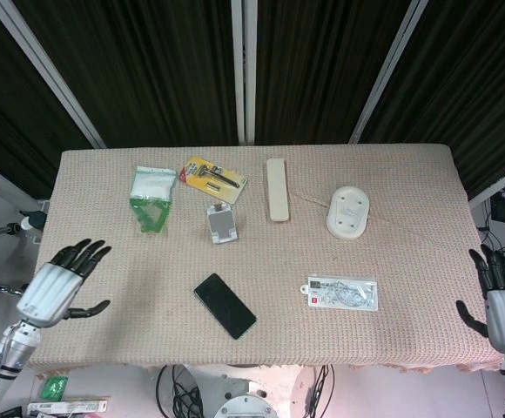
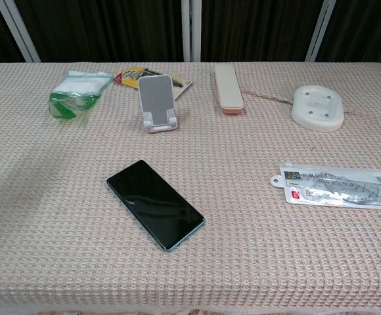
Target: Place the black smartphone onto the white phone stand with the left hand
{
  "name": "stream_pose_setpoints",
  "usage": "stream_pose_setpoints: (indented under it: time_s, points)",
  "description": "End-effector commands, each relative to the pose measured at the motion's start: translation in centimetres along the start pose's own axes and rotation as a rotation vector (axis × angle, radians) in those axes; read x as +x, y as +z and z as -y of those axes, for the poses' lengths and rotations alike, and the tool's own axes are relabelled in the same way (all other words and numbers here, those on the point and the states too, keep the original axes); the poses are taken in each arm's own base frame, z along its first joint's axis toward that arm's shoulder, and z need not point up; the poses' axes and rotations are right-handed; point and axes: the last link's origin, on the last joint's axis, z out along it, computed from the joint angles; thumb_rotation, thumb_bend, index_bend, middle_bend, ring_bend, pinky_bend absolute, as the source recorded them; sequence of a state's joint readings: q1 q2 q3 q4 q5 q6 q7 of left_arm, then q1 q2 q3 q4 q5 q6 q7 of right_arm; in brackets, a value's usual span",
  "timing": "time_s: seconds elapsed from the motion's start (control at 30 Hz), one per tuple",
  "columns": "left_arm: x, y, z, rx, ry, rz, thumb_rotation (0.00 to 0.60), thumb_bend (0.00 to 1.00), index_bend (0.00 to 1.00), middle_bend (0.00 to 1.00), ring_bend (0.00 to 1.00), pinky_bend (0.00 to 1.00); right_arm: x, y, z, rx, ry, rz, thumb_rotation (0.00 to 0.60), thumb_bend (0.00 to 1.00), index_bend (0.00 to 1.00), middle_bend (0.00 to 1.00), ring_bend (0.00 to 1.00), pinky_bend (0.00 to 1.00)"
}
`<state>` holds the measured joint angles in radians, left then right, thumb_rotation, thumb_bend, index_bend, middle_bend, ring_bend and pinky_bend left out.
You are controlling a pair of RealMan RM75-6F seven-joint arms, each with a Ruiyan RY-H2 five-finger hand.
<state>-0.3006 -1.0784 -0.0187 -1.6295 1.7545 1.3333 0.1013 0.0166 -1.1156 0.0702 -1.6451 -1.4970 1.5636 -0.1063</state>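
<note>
Head and chest views of the cloth-covered surface (image 1: 392, 187). We see the left hand (image 1: 54, 289) raised over the near left corner of the surface, its fingers (image 1: 83, 252) spread apart and released, grasping nothing and touching nothing. The right hand (image 1: 503, 306) sits off the right edge of the surface, its fingers (image 1: 496, 266) likewise extended and apart, holding nothing. Neither hand appears in the chest view.

We find the black smartphone (image 1: 225, 306) lying flat, screen up and set diagonally, near the front middle of the surface, well apart from both hands. The white phone stand (image 2: 157, 103) stands upright behind it, toward the far side, with nothing resting on it.

Around the stand we note a clear bag with green trim (image 2: 77, 92) to its left, a yellow card pack (image 1: 212, 178) just behind it, and a long beige case (image 2: 228, 87) to its right. Farther right lies a white oval device (image 2: 318, 107), and nearer the front right a clear packet with a red label (image 2: 338, 186) rests flat
</note>
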Motion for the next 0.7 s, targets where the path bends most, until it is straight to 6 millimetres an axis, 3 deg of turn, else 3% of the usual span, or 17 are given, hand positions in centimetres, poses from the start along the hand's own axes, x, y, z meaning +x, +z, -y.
stream_pose_setpoints:
  time_s: [0.03, 0.17, 0.3, 0.6, 0.7]
  points:
    - [1.0, 2.7, -2.6, -0.155, 0.028, 0.039, 0.376, 0.17, 0.08, 0.09, 0.09, 0.23, 0.3, 0.0, 0.0, -0.003, -0.002, -0.011, 0.6, 0.19, 0.0, 0.0, 0.0, 0.0]
    - [0.5, 5.2, -5.4, -0.292, 0.06, 0.104, 0.384, 0.17, 0.08, 0.09, 0.09, 0.24, 0.7, -0.1, 0.0, -0.006, -0.003, -0.024, 0.6, 0.2, 0.0, 0.0, 0.0, 0.0]
    - [-1.0, 7.5, -7.5, -0.377, 0.088, 0.184, 0.428, 0.17, 0.08, 0.09, 0.09, 0.24, 0.8, -0.3, 0.1, -0.006, -0.004, -0.022, 0.6, 0.2, 0.0, 0.0, 0.0, 0.0]
    - [-4.2, 11.1, -10.5, -0.463, 0.104, 0.276, 0.586, 0.17, 0.08, 0.09, 0.09, 0.24, 1.2, -0.4, -0.1, -0.011, 0.001, -0.039, 0.6, 0.2, 0.0, 0.0, 0.0, 0.0]
    - [-4.7, 11.9, -11.3, -0.488, 0.121, 0.287, 0.6, 0.17, 0.08, 0.09, 0.09, 0.24, 1.3, -0.5, -0.2, -0.016, 0.004, -0.044, 0.6, 0.2, 0.0, 0.0, 0.0, 0.0]
